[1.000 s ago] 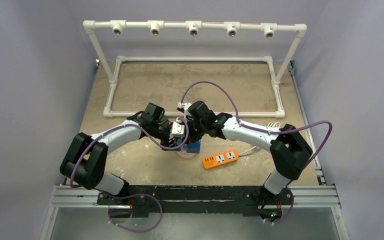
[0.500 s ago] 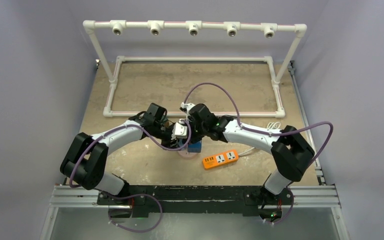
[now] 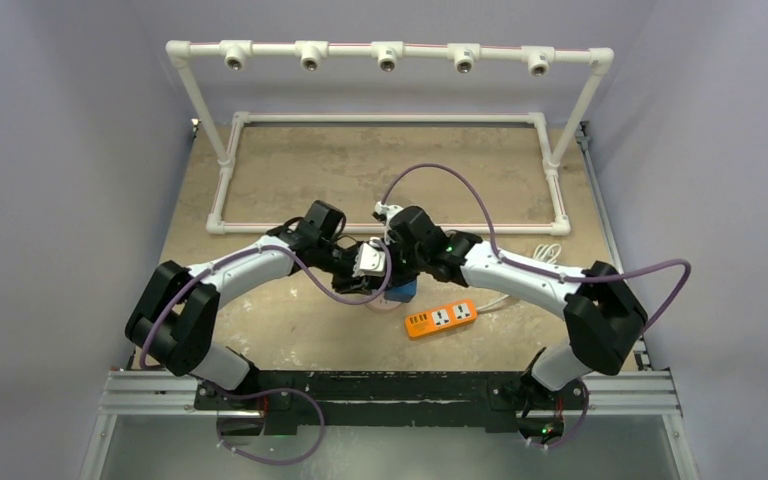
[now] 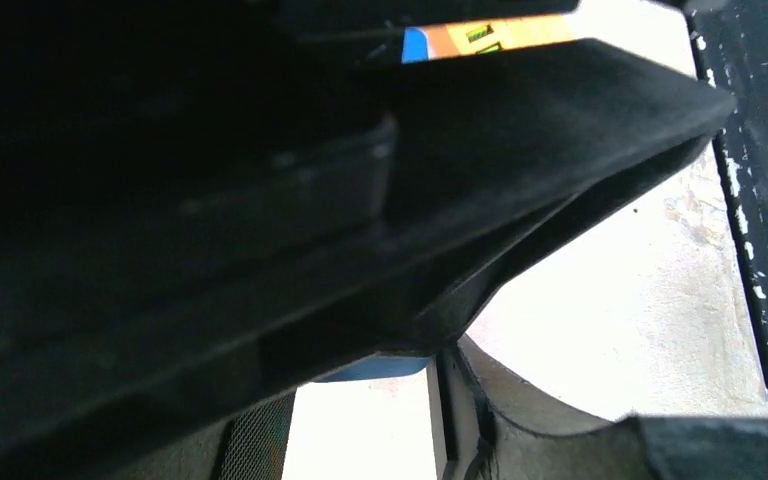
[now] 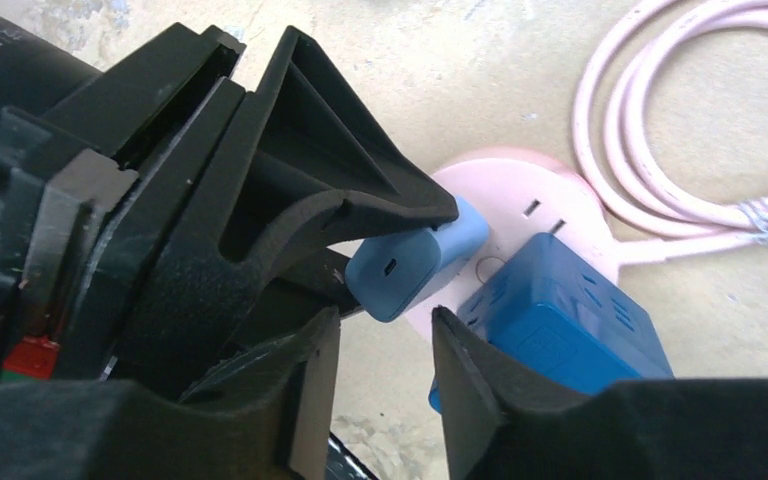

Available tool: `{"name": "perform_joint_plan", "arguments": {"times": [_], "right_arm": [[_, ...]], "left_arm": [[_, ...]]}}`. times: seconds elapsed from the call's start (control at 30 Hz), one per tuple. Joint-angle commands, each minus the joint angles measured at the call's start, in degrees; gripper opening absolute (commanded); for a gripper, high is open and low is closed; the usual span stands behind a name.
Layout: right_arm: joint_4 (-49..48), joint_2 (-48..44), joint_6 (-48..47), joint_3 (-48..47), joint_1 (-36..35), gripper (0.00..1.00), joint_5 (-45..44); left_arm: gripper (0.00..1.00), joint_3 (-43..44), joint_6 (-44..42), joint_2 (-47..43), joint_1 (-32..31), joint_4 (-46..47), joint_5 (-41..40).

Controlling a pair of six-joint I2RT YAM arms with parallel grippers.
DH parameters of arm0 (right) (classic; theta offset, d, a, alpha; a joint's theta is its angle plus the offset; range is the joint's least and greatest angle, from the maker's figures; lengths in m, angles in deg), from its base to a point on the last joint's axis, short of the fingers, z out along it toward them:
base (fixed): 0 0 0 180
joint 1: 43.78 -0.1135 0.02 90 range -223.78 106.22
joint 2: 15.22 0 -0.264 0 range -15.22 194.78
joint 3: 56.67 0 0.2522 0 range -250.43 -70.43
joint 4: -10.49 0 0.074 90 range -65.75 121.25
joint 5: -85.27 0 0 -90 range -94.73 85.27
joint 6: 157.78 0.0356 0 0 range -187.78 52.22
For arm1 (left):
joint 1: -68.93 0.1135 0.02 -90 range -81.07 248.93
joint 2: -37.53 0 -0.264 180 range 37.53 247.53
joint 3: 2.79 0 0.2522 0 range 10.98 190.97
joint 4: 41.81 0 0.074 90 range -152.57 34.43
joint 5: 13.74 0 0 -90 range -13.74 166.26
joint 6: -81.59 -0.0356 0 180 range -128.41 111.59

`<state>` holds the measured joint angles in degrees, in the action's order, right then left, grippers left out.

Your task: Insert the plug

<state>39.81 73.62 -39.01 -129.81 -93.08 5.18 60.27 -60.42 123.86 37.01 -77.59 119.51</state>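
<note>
Top view: even diffuse light, sharp, faint shadows. Left wrist: mostly black, close finger (image 4: 520,130) blurred, table (image 4: 610,330) blown out lower right. Right wrist: bright, near fingers (image 5: 290,400) soft.

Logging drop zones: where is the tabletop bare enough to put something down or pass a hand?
Bare: the tabletop inside the white pipe frame, and the near-left patch between the left arm and the orange power strip. Crowded: centre, where the left gripper and right gripper meet over the blue socket cube.
</note>
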Motion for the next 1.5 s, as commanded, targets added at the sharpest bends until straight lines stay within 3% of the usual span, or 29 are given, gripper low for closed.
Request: {"name": "perform_joint_plan", "arguments": {"times": [0.0, 0.43, 0.67, 0.97, 1.47], "right_arm": [[0.00, -8.08, -0.01, -1.91, 1.61, 0.47, -2.84], [9.16, -14.10, -2.55, -1.83, 5.84, 0.54, -5.28], [9.61, -14.09, -1.58, 0.83, 8.46, 0.32, -6.72], [5.71, -9.61, -0.44, 4.90, 9.06, 0.04, -0.76], [3.16, -8.77, -0.66, 6.11, 9.06, 0.00, 1.68]], "left_arm": [[0.43, -0.39, -2.87, 1.68, -0.73, -8.48, -8.68], [0.42, -2.73, -4.43, 1.28, -1.68, -11.95, -12.65], [0.42, -2.71, -3.88, 1.29, -2.31, -11.92, -12.84], [0.42, -0.39, -4.67, 3.19, -5.97, -12.71, -15.63], [0.42, 3.44, -4.70, 9.91, -6.93, -16.65, -17.47]]}}
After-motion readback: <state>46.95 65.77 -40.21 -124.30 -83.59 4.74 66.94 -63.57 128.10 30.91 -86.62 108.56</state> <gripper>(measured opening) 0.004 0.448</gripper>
